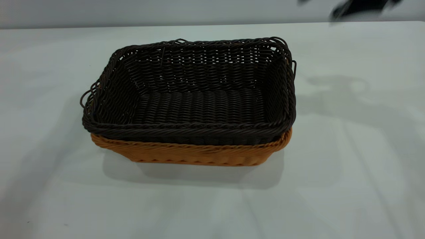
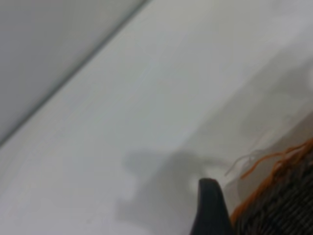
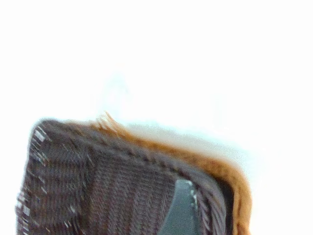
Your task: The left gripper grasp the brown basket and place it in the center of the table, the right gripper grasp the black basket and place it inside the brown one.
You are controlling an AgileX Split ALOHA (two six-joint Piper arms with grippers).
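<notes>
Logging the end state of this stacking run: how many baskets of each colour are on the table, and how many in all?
Black basket: 1, nested inside the brown one
Brown basket: 1, standing on the table
Total: 2 baskets

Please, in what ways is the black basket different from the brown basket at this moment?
Colour: the black basket is very dark brown-black, the brown basket orange-tan.
Position: the black basket sits inside the brown basket, which rests on the table.
Visibility: the black basket shows its whole interior; of the brown basket only the near rim and wall show.
Both are rectangular woven wicker with braided rims.
</notes>
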